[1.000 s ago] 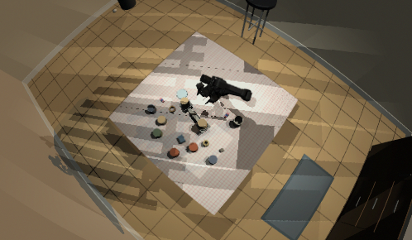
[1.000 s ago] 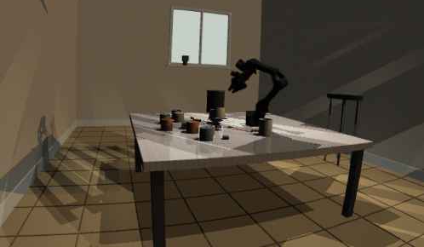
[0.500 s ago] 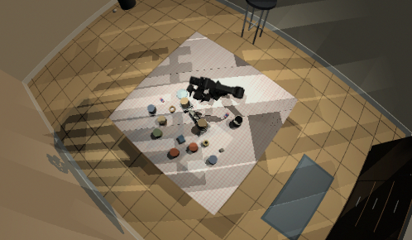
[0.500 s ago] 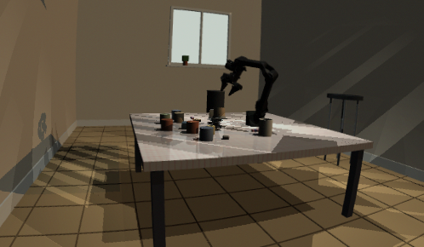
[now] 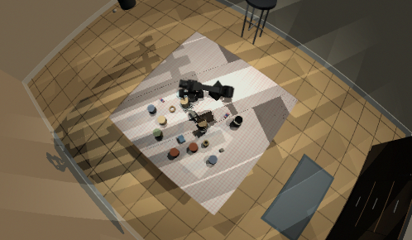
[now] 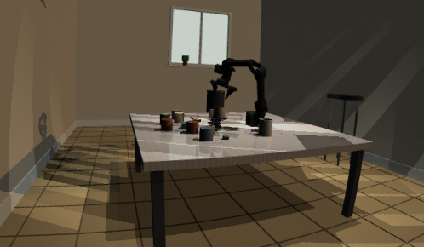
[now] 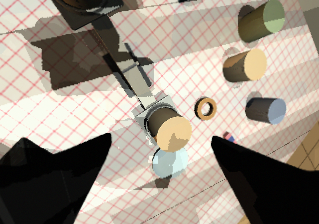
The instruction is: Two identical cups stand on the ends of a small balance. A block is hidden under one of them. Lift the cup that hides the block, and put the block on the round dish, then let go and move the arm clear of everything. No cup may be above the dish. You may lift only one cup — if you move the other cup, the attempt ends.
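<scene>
The balance [image 7: 131, 82] [image 5: 194, 115] lies on the table with a tan-topped cup on each end. The near cup [image 7: 168, 131] [image 5: 184, 102] [image 6: 219, 112] stands upright right beside the pale blue round dish [image 7: 170, 164]. The far cup [image 5: 203, 124] shows only as a rim at the top edge of the wrist view [image 7: 86, 4]. My gripper [image 7: 162, 139] [image 5: 187, 90] [image 6: 223, 89] is open and empty. It hangs above the near cup, its fingers apart on either side and not touching it. A small red-and-blue block is visible just past the right finger.
Around the balance stand a green cylinder [image 7: 261, 20] [image 5: 157, 134], a tan one [image 7: 243, 65] [image 5: 162, 120] and a blue one [image 7: 266, 110] [image 5: 151, 108], with a ring [image 7: 206, 108] [image 5: 171, 109]. Red-brown cylinders [image 5: 174, 152], a blue cube [image 5: 180, 139] and a black cup [image 5: 237, 122] stand further off.
</scene>
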`<state>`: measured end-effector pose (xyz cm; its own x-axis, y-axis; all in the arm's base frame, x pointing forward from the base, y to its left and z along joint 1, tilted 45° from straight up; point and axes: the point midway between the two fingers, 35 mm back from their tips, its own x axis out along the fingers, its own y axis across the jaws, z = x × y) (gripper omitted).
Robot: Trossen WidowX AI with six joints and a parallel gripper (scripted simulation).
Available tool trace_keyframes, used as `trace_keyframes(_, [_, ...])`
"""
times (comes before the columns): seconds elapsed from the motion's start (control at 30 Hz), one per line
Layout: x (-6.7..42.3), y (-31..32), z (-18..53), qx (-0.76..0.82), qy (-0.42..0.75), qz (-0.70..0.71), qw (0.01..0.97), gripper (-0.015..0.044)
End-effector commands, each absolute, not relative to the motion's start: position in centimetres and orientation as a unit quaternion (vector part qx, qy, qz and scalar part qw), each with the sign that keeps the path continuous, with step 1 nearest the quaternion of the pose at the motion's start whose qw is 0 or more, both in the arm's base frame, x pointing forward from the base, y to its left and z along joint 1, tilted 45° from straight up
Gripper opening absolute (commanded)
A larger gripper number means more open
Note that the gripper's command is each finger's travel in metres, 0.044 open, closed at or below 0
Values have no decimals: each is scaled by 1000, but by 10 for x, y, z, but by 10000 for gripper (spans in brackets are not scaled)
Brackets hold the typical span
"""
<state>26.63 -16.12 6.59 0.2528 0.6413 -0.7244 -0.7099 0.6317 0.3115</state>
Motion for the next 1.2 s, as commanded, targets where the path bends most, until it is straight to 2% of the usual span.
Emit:
trace_keyframes(0.0, [273,-162,53,-76,426,466,772,440])
trace_keyframes(0.53, [292,-158,-17,-217,334,631,665,440])
trace_keyframes(1.17, [293,-140,-36,-219,332,633,664,440])
